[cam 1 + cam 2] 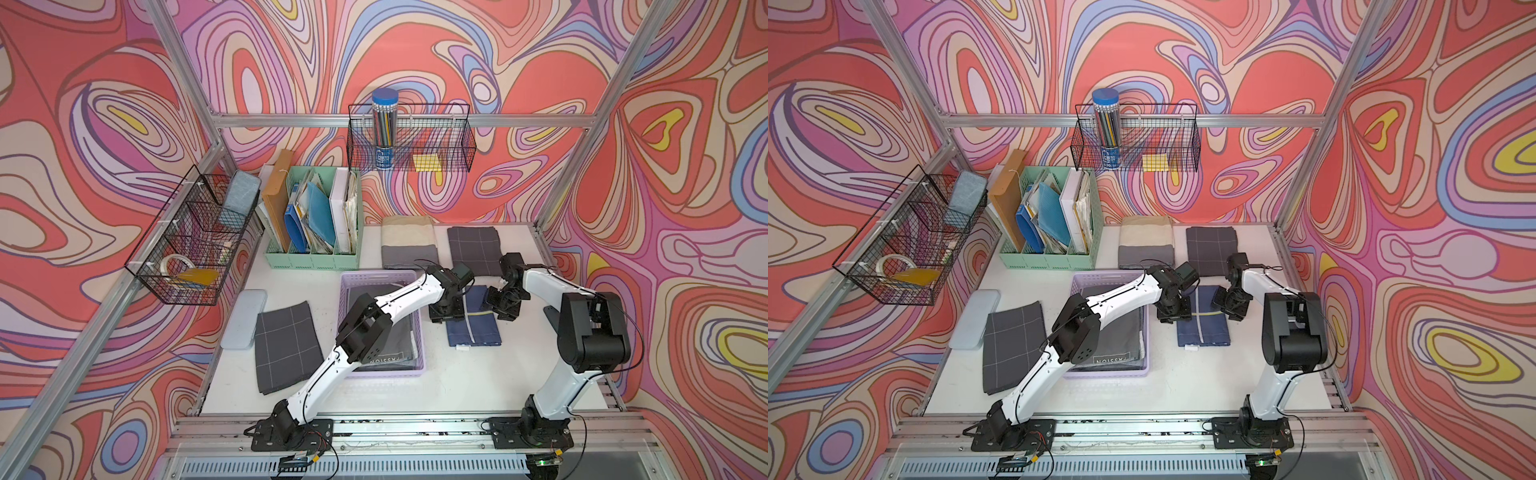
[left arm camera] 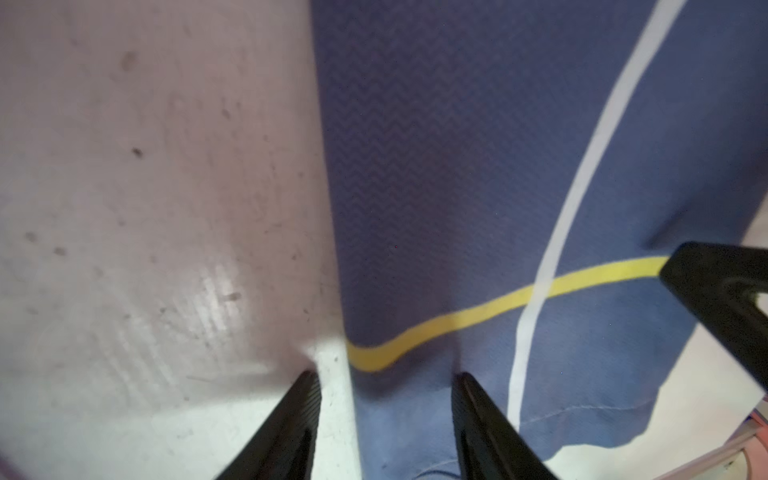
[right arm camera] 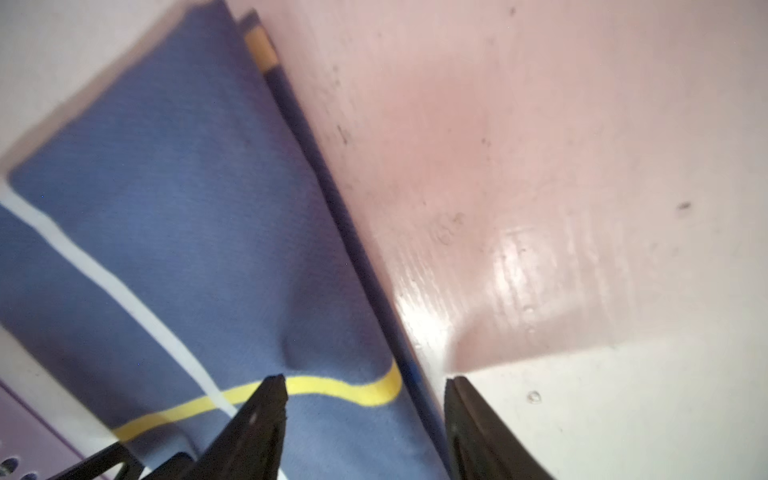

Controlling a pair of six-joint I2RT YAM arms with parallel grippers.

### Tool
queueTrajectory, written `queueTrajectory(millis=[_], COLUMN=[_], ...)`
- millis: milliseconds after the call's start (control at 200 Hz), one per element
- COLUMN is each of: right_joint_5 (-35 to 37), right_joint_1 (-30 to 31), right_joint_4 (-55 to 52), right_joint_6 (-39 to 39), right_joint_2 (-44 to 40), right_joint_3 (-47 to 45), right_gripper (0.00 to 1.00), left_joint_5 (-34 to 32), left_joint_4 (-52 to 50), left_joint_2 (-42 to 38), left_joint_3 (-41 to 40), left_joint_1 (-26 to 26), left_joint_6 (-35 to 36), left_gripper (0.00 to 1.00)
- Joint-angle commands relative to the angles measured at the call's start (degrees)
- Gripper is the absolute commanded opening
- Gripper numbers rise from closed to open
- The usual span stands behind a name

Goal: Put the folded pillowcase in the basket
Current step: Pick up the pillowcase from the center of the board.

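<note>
Blue pillowcase (image 1: 478, 328), folded to a rectangle, lies flat on the white surface (image 1: 457, 386) just right of the lavender basket (image 1: 380, 276), outside it. The cloth is finely woven, with one white stripe crossing one yellow stripe.

Around it: a beige-and-grey folded cloth (image 1: 407, 245) and a dark grey checked cloth (image 1: 473, 245) lie behind. A second checked cloth (image 1: 286, 345) and a pale flat case (image 1: 245, 318) sit left of the basket. A green file organiser (image 1: 316, 220) stands at the rear. The basket holds a grey cloth (image 1: 401, 343) with a printed label. The left arm (image 1: 409, 293) spans the basket and covers much of it in both top views.

Left gripper (image 2: 385, 376): fingers apart, astride the pillowcase's basket-side edge, one tip over bare surface, one over cloth.

Right gripper (image 3: 365, 379): fingers apart, astride the opposite edge. The cloth puckers at the tip resting on it.

The top views hide the fingertips under the wrists. Only the right wrist view shows the stacked layers at the fold and the basket's perforated corner (image 3: 25, 436).
</note>
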Motion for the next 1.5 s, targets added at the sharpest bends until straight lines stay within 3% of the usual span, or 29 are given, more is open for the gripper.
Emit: queueTrajectory(millis=[0, 275, 541, 646, 971, 1021, 1492], right_joint_5=[0.9, -0.3, 0.7, -0.5, 1.0, 1.4, -2.0], right_joint_1=[0.1, 0.1, 0.2, 0.2, 2.9, 2.9, 3.0], right_joint_4=[-0.9, -0.2, -1.0, -0.3, -0.1, -0.1, 4.9], right_joint_6=[-2.7, -5.8, -7.3, -7.5, -7.6, -7.3, -0.2], right_joint_2=[3.4, 10.7, 14.4, 14.5, 17.2, 17.3, 1.9], right_joint_3=[5.8, 10.3, 12.2, 11.0, 9.2, 8.8, 3.8], right_gripper=[0.64, 0.62, 0.57, 0.46, 0.00, 0.00, 0.00], left_joint_5=[2.0, 4.1, 5.9, 4.3, 3.5, 2.8, -4.1], left_joint_4=[0.4, 3.9, 5.3, 7.7, 7.0, 6.8, 0.3], left_joint_2=[-1.6, -8.5, -5.7, -5.8, -2.7, -2.7, -11.9], left_joint_3=[-4.5, -13.9, -14.0, -15.3, -14.9, -15.0, -8.4], left_joint_1=[-0.3, -1.9, -4.1, -4.8, -4.5, -4.5, -4.0], left_joint_6=[-0.6, -1.5, -3.0, -4.5, -3.0, -2.7, 5.9], left_gripper=[0.58, 0.59, 0.56, 0.49, 0.06, 0.00, 0.00])
